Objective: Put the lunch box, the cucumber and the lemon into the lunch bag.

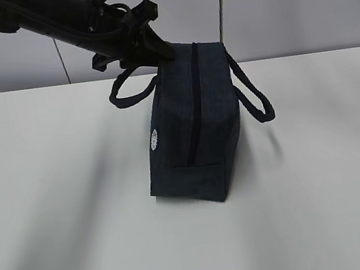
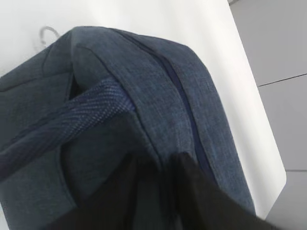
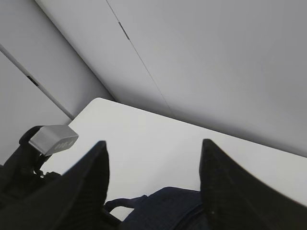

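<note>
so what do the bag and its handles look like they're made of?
Bag: looks like woven fabric, dark navy, matte; a fine heathered weave shows in the left wrist view, and the walls crease softly. Handles: flat webbing straps, likely nylon or polyester, with a visible diagonal twill rib. The exact fibre can't be told.

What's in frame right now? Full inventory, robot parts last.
lunch bag: 1, dark navy, upright mid-table, top zipper looks closed
bag handles: 2, navy loops, one hanging off each side of the bag
logo: 1, white, round, on the bag's left face
table: 1, white, under the bag
wall panels: light grey, behind the table
lunch box, cucumber, lemon: 0 visible in any view
left hand: 1, black, at the bag's top far end; open or shut not clear
right hand: 1, black, open, raised above the bag, holding nothing
</note>
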You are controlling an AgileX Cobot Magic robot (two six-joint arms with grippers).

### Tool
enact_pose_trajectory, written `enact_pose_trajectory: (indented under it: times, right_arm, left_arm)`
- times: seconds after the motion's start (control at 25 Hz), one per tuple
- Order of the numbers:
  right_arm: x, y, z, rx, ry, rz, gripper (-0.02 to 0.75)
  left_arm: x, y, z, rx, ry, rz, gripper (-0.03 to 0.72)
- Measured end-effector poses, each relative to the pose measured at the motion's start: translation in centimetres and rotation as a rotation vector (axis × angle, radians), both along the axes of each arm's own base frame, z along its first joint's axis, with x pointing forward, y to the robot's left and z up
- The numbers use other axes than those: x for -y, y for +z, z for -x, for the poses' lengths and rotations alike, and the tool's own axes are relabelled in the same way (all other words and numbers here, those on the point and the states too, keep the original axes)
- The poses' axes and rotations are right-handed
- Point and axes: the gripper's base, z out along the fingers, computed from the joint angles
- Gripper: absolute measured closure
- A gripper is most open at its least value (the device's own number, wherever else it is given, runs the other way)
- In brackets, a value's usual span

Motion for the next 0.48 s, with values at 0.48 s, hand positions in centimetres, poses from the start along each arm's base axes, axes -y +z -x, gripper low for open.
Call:
enact_pose_trajectory:
  times: [0.48]
  right_arm:
    - [0.0, 0.3, 0.3, -0.018, 0.002, -0.013, 0.290]
  left_arm:
    - [-3.6, 0.8, -0.8, 0.014, 0.016, -0.042, 0.256]
